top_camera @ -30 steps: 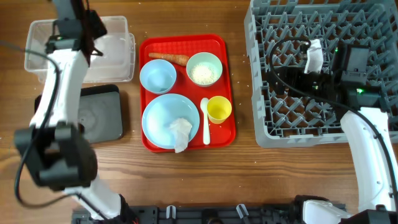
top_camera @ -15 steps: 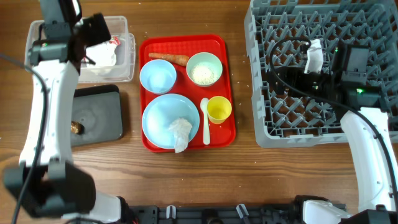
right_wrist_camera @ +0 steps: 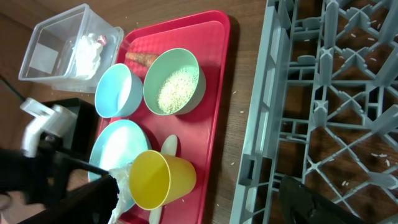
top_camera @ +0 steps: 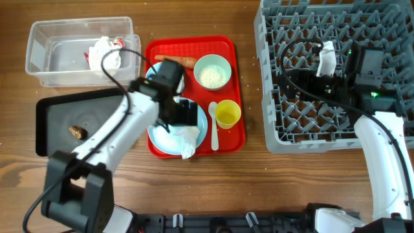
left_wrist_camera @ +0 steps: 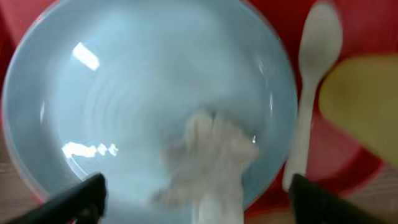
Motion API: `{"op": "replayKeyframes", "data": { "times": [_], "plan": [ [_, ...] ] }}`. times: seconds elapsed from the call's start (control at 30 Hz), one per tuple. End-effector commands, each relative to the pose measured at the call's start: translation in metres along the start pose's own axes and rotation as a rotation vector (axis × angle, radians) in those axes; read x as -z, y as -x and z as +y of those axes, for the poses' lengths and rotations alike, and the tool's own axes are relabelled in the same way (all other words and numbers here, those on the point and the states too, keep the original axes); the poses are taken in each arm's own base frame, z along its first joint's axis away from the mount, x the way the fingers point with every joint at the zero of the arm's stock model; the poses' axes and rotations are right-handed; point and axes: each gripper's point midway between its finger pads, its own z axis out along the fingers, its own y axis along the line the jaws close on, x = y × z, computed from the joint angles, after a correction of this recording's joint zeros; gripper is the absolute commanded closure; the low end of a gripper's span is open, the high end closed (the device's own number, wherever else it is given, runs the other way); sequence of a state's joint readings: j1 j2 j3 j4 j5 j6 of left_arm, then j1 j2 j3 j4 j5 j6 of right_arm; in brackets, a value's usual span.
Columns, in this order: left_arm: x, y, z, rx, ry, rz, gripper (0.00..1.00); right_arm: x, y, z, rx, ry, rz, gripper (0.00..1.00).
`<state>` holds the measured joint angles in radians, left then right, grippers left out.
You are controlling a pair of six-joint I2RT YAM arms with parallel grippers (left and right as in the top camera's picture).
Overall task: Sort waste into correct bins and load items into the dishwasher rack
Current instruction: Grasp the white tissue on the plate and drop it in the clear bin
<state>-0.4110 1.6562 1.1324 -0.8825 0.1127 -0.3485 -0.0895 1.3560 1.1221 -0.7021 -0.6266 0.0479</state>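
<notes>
My left gripper (top_camera: 184, 120) hangs open just above the pale-blue plate (top_camera: 162, 133) on the red serving tray. In the left wrist view its fingers straddle the crumpled white napkin (left_wrist_camera: 214, 155) lying on the plate (left_wrist_camera: 137, 93). Beside it lie the white spoon (top_camera: 213, 126) and the yellow cup (top_camera: 228, 114). The mint bowl (top_camera: 212, 72) holds rice grains; the blue bowl (top_camera: 156, 84) is partly under my arm; the carrot (top_camera: 187, 62) lies behind. My right gripper (top_camera: 326, 58) is open and empty over the dishwasher rack (top_camera: 265, 77).
The clear tub (top_camera: 45, 52) at the back left holds a white napkin (top_camera: 103, 55) and a red wrapper (top_camera: 116, 43). The black tray (top_camera: 52, 116) in front of it holds a small brown lump (top_camera: 77, 131). Bare wood separates the red tray (top_camera: 236, 139) from the rack.
My left arm swung from the clear tub across to the plate, its jaws opening on the way. A napkin and wrapper now lie in the tub. The right arm stayed still.
</notes>
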Motion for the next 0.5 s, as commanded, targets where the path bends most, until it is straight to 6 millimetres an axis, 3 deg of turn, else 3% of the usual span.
{"op": "replayKeyframes", "data": {
  "times": [0.0, 0.1, 0.17, 0.37, 0.43, 0.47],
  "plan": [
    [-0.029, -0.002, -0.003, 0.018, 0.036, -0.068, 0.19, 0.001, 0.004, 0.001, 0.001, -0.006, -0.005, 0.15],
    [-0.041, -0.001, -0.001, 0.002, 0.063, -0.092, 0.31, 0.001, 0.002, 0.001, -0.005, -0.006, 0.004, 0.14],
    [-0.044, 0.001, -0.001, 0.002, 0.061, -0.097, 0.45, 0.001, 0.000, 0.001, -0.009, -0.007, 0.008, 0.15],
    [-0.063, -0.007, 0.002, 0.003, 0.073, -0.043, 0.70, 0.001, 0.000, 0.001, -0.010, -0.007, 0.010, 0.14],
    [-0.069, -0.012, 0.003, 0.006, 0.075, -0.015, 0.92, 0.001, 0.000, 0.001, -0.010, -0.007, 0.010, 0.15],
    [-0.069, -0.012, 0.003, 0.005, 0.076, -0.015, 0.96, 0.001, 0.000, 0.001, -0.010, -0.007, 0.010, 0.14]
  ]
}}
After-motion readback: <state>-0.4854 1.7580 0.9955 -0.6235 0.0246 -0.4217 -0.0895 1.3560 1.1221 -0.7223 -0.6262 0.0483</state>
